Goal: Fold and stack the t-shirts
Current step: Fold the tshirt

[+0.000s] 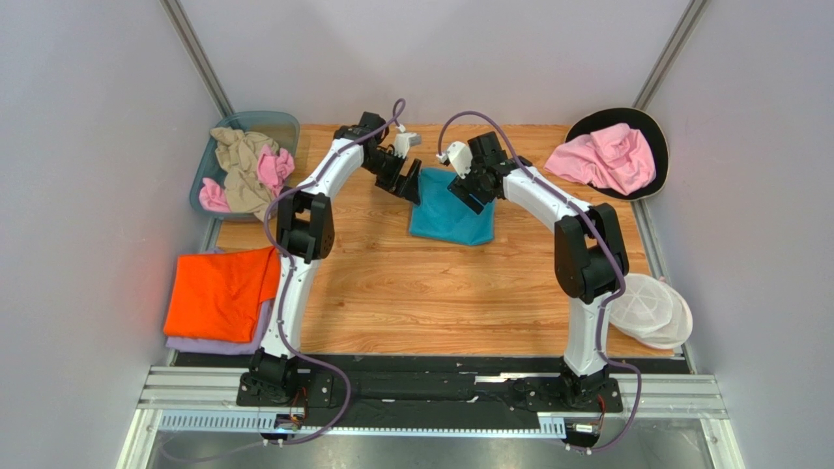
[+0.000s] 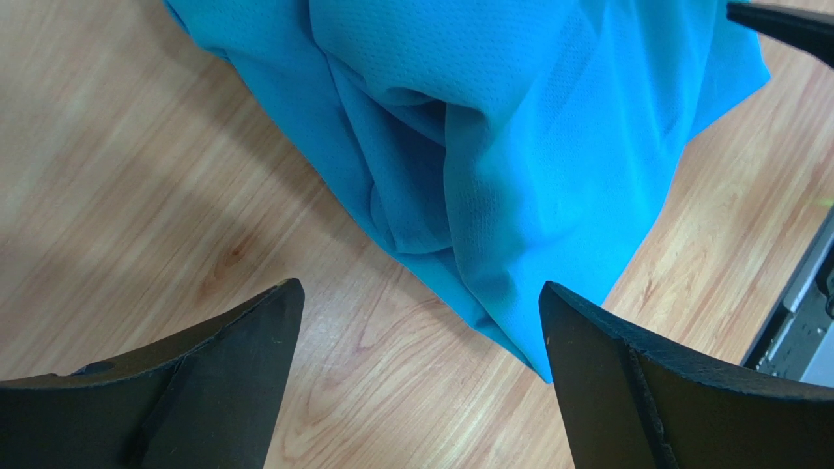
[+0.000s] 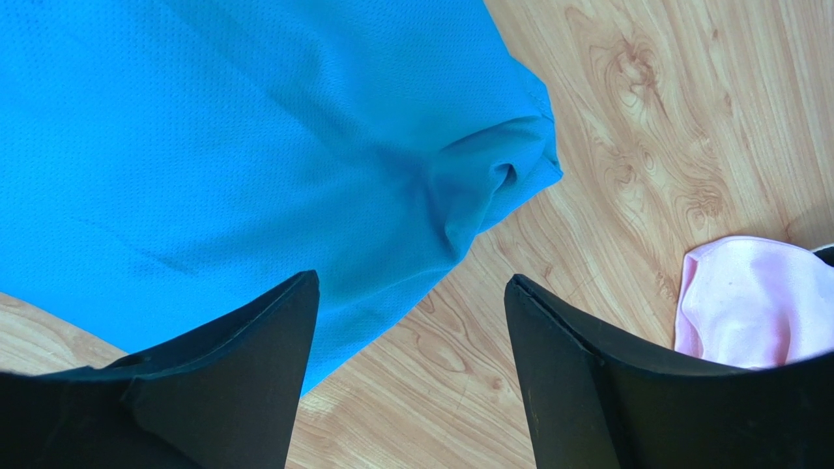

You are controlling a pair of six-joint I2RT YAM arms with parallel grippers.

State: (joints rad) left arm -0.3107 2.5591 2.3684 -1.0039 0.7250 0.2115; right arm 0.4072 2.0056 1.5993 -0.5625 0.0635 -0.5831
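**Teal tee: grab both far corners evenly**

The teal t-shirt lies rumpled mid-table. The left gripper hovers wide open over its far-left edge. The right gripper has its jaws apart & empty, over the far-right corner. Imo: pinch both corners level, lift together, and draw toward the near hem w/o bunching. The orange t-shirt stack waits well left of the teal one.

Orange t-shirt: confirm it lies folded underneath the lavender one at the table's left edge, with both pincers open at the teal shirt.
Wrong: the top external view shows the orange t-shirt on top of the lavender one. The left pincer and right pincer are open at the teal shirt.
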